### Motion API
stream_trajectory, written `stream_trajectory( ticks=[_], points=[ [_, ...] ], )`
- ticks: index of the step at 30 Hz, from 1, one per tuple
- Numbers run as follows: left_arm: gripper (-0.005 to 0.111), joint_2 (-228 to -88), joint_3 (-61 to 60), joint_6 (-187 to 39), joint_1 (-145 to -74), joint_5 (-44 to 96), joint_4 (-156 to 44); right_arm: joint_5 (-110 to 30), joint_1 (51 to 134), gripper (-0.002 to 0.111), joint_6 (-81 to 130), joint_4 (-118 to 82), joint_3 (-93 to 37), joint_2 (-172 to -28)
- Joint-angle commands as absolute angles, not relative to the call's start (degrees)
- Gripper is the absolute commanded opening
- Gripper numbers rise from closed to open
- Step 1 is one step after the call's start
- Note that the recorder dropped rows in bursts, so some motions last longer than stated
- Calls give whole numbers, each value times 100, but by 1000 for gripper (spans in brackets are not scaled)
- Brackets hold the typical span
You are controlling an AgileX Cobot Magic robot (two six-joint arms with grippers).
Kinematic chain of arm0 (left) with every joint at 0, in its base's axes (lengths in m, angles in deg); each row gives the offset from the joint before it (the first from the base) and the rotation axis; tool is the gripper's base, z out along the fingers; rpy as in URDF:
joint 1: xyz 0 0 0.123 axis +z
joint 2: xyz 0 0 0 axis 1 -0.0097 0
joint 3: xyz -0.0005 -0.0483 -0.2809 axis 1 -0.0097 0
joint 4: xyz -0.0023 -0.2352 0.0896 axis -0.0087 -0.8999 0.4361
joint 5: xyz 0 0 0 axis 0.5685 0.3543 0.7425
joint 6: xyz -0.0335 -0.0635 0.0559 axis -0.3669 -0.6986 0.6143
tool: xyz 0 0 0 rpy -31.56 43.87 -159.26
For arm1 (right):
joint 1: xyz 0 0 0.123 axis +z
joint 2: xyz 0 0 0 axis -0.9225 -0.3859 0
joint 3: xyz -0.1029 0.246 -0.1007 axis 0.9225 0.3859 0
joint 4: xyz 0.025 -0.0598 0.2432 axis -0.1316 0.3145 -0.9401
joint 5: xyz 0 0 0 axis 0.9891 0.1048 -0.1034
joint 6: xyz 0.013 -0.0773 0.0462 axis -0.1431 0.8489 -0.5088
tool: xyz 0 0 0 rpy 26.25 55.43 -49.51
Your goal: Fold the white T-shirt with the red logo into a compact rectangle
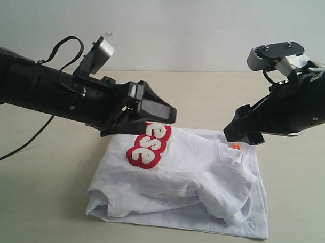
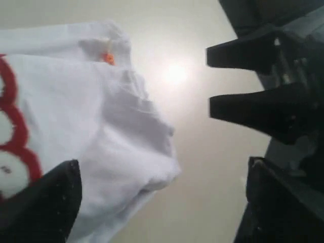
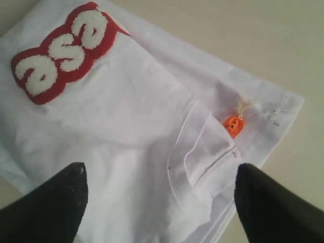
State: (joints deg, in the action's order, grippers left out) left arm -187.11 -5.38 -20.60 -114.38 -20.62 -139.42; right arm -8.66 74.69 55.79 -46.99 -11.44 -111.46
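Rumpled white T-shirt (image 1: pixel 203 181) lies half-folded near the bench (image 1: pixel 42 202)'s near edge, red logo (image 1: pixel 148 145) up. Left tool (image 2: pixel 162 163) and right tool (image 3: pixel 159 167) hover wide, empty. Next probably calls for gripping one side and folding it across.

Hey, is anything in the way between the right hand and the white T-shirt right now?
Nothing visible. The right hand hangs open well above the white T-shirt, near its orange tag, with only bare fabric below its fingers. The left hand is over the red logo, on the other side.

T-shirt (image 1: pixel 203 176) on table (image 1: pixel 36 208), logo (image 1: pixel 149 145) at its far-left corner
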Motion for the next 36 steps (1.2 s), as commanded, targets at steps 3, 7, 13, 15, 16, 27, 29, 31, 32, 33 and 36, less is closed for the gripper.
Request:
stream_trajectory(
  ticks=[3, 7, 13, 15, 16, 27, 29, 31, 32, 33, 36],
  points=[
    [58, -18776, -513, -2175, -11425, -1592, -12828, -535, 7458, 69, 7388, -6384, -1177, -11519],
    [32, -19069, -513, -2055, -11644, -1469, -12839, -656, 7458, 50, 7637, -6522, -1177, -11960],
    [27, -19663, -513, -1736, -12031, -1244, -13228, -896, 7458, 16, 7657, -6512, -1177, -12574],
    [27, -19855, -513, -1466, -12146, -1169, -13539, -955, 7458, 10, 7724, -6498, -1177, -12760],
    [27, -19926, -513, -1369, -12183, -1155, -13670, -1072, 7458, 8, 7740, -6498, -1177, -12850],
    [27, -20611, -513, -1099, -12559, -1202, -14082, -2576, 7458, 6, 7714, -6527, -1177, -13443],
    [27, -20690, -513, -1088, -12601, -1228, -14086, -2812, 7458, 6, 7676, -6545, -1177, -13522],
    [31, -20719, -513, -1074, -12638, -1228, -14097, -2960, 7458, 6, 7622, -6545, -1177, -13599],
    [34, -20719, -513, -1074, -12638, -1241, -14146, -2991, 7458, 6, 7622, -6545, -1177, -13636],
    [39, -20719, -513, -1074, -12638, -1281, -14172, -3048, 7458, 7, 7622, -6533, -1177, -13664],
    [53, -20622, -466, -1074, -12638, -1326, -14184, -3123, 7458, 7, 7594, -6545, -1177, -13734]
  ],
)
